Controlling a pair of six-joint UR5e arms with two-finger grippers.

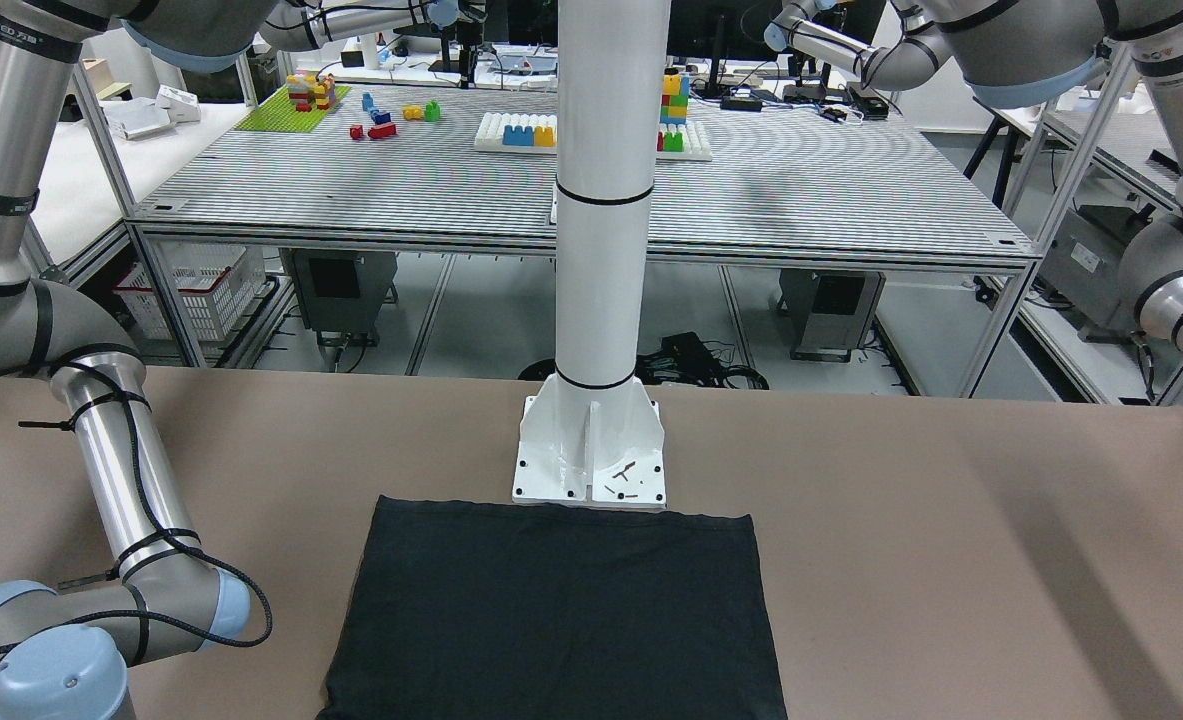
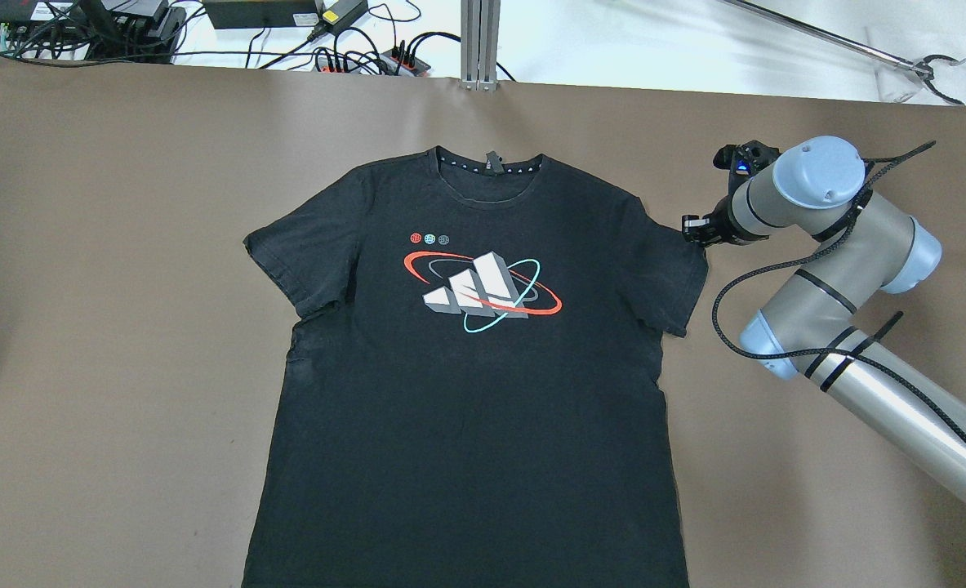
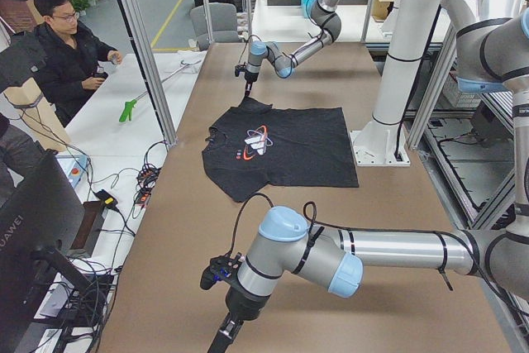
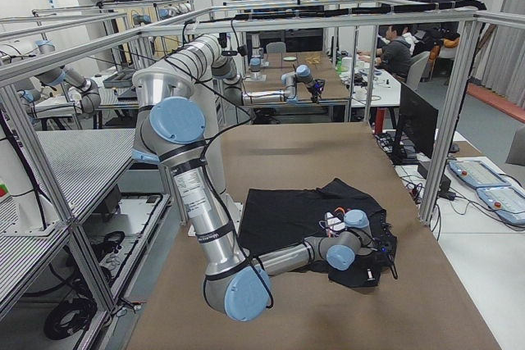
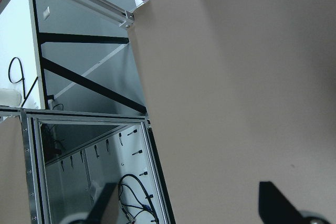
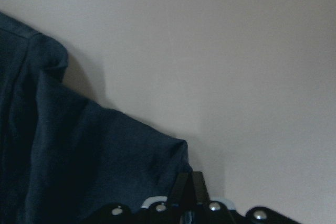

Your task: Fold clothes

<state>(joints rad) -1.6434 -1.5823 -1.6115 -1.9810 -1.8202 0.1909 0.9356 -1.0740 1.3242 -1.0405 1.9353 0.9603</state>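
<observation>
A: Starting at the far left: seeing the left gripper (image 5: 189, 205) hanging over the brown table (image 2: 82, 343), close to its end edge?

B: Seeing it, yes. Pointing down, spreading its two dark fingers (image 5: 275, 203) wide apart, holding nothing. Hovering well apart from the cloth.

A: Moving toward the middle, then. Finding the clothes where?

B: Finding one black T-shirt (image 2: 466, 433) lying flat in the middle of the table, front up, showing a print (image 2: 483, 290) of three grey-white bars ringed by a red and a teal loop. Pointing its collar (image 2: 489, 173) toward the far edge, away from the robot, and spreading both short sleeves out sideways.

A: And running its hem up against something?

B: Running its hem (image 1: 431, 512) along the foot of the white pillar (image 1: 603, 200), touching or just beside the base plate (image 1: 591, 470); failing to tell which.

A: Going on to the right side now.

B: Seeing the right gripper (image 2: 692, 230) reaching down at the outer corner of the sleeve (image 2: 669, 269) on the robot's right. Pressing its fingertips (image 6: 197, 184) together, pinching the very edge of that sleeve corner, judging by the wrist view. Rumpling the fabric into soft folds just beside the pinch, low against the table.
</observation>
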